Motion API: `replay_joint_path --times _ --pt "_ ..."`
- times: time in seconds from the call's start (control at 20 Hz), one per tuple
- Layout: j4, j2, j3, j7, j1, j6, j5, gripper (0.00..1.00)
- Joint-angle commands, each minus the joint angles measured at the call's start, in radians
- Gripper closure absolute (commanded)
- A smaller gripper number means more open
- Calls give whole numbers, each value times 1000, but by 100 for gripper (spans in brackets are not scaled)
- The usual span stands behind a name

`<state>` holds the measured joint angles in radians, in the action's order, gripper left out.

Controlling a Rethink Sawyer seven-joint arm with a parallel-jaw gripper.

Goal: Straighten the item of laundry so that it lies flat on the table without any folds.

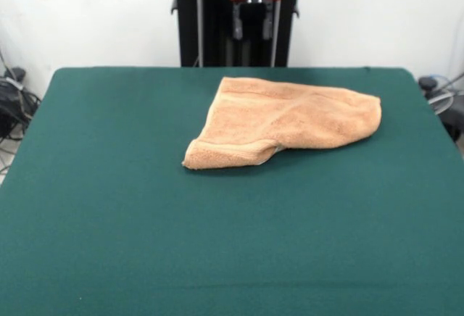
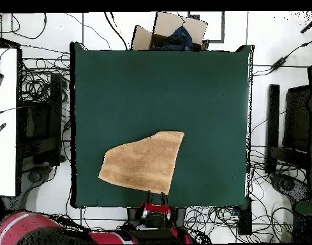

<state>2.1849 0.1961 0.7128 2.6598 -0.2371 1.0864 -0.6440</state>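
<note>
- Right now my gripper (image 1: pixel 252 32) hangs at the twelve o'clock edge of the front view, above the far rim of the table (image 1: pixel 109 207) and clear of the cloth.
- Its two dark fingers (image 1: pixel 237 30) point down at a slant with a clear gap between them, so my claw stands parted and holds nothing.
- From overhead, my gripper (image 2: pixel 156 196) sits at six o'clock, just past the table's (image 2: pixel 209 83) edge, with the towel's hem right beside it; I cannot tell whether they touch.
- Peach-orange, the terry towel (image 1: pixel 286 120) lies on the green felt, up toward one o'clock from the table's middle in the front view.
- Overhead, the towel (image 2: pixel 144 163) rests toward seven o'clock from the table's centre, close to the edge on my side.
- It is not a clean rectangle: one end is rounded and doubled over, and the other runs out into a narrower flap with a hemmed border.
- In the front view that flap reaches toward eight o'clock, and a fold ridge runs beside it where a layer tucks under.
- Beyond the table at twelve o'clock in the overhead view stands an open cardboard box (image 2: pixel 171 30) with something dark blue inside.
- Cables (image 2: pixel 30 96) trail over the white floor on both sides of the table.
</note>
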Motion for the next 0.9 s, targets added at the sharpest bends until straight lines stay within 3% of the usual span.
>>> replay_joint_path --times 0.05,0.2,0.4,0.5,0.55,0.6,0.9 --pt "-146 -37 -65 -72 -30 -207 60 0" --pt "-177 -86 -67 -96 -7 -185 80 0" --pt "-225 -57 -95 -53 19 -278 7 0" --pt "-255 -32 -123 -23 30 -357 -79 0" --pt "-290 -10 -168 16 36 -471 -217 0" --pt "-300 -3 -189 33 44 -505 -263 0" --pt "-343 -47 -204 -20 79 -513 -274 0"
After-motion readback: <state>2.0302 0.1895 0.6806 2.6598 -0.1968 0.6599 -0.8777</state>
